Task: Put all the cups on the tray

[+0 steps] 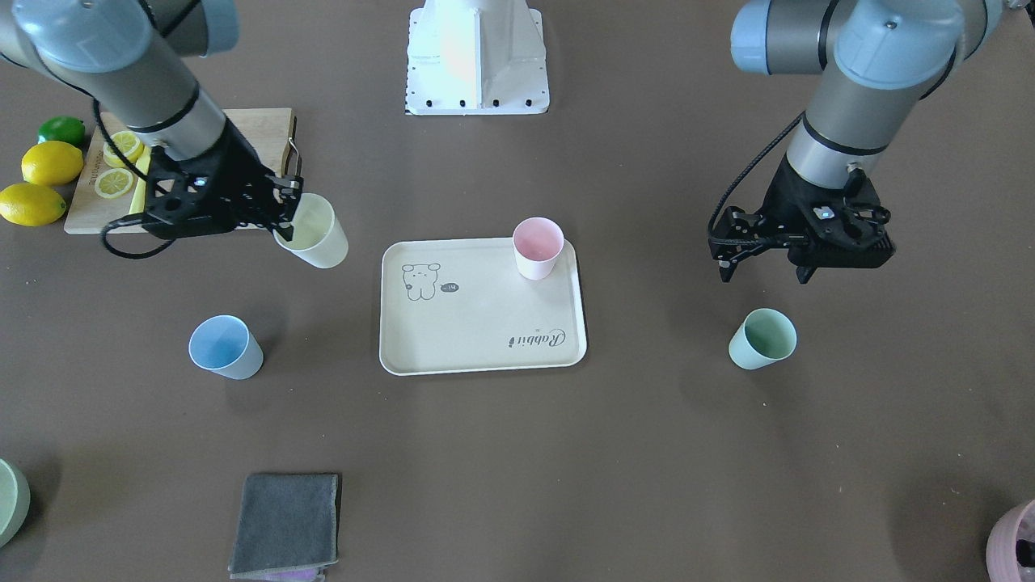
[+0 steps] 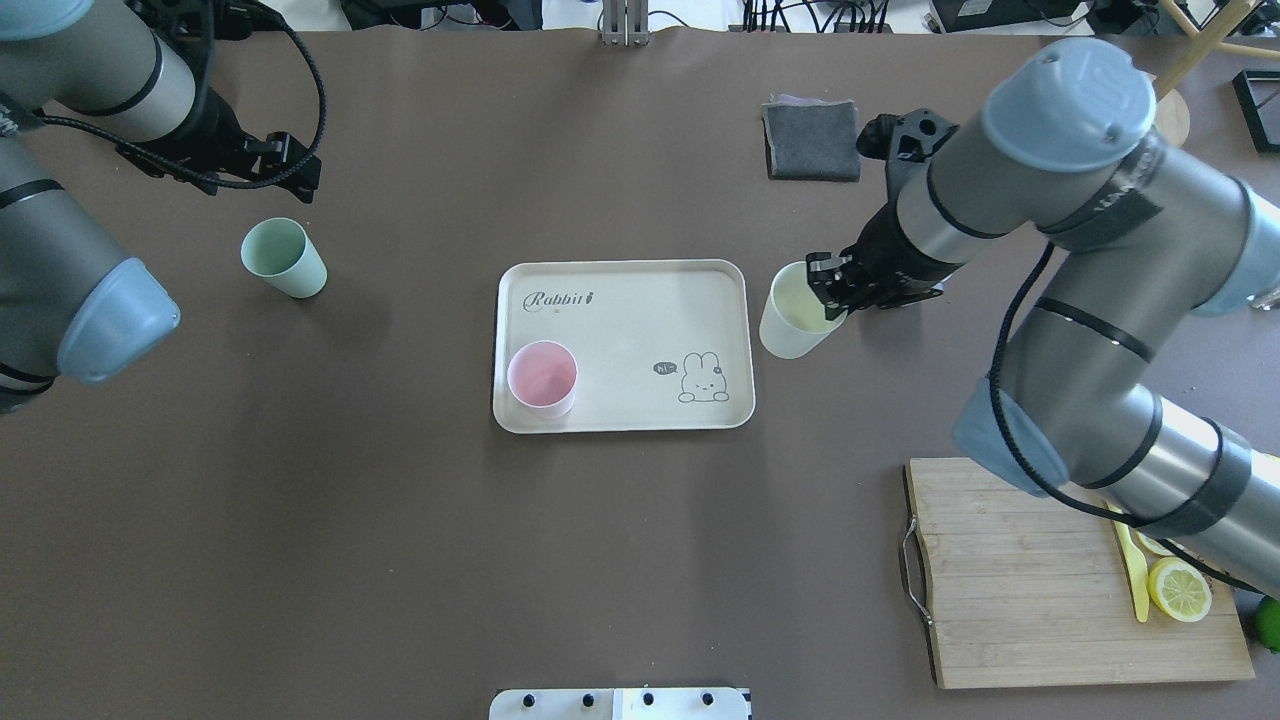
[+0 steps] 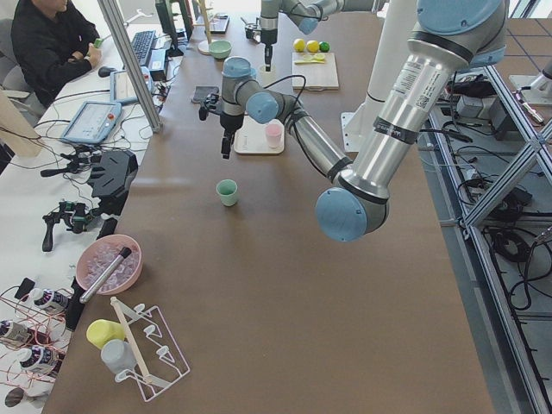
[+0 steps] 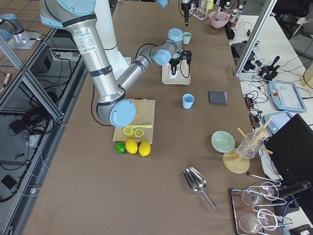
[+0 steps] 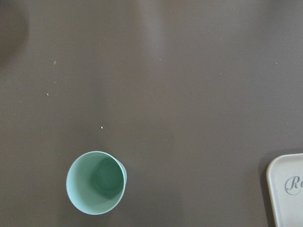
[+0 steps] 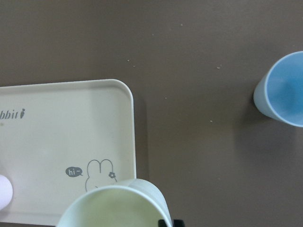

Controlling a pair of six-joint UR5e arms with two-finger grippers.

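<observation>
The cream tray (image 1: pixel 485 339) lies mid-table with the pink cup (image 1: pixel 537 247) standing in one corner of it. My right gripper (image 1: pixel 287 214) is shut on the rim of the pale yellow cup (image 1: pixel 314 232) and holds it tilted, off the table, just beside the tray's short edge (image 2: pixel 748 330). The light blue cup (image 1: pixel 225 346) stands on the table on that same side, apart from the tray. My left gripper (image 1: pixel 764 271) is open and empty, hovering above and behind the mint green cup (image 1: pixel 762 338), which stands on the table and shows in the left wrist view (image 5: pixel 96 182).
A wooden cutting board (image 1: pixel 267 129) with lemon slices, whole lemons (image 1: pixel 32 204) and a lime sits behind my right arm. A folded grey cloth (image 1: pixel 285 525), a pale green bowl (image 1: pixel 10 501) and a mauve pot (image 1: pixel 1015 546) lie along the far edge.
</observation>
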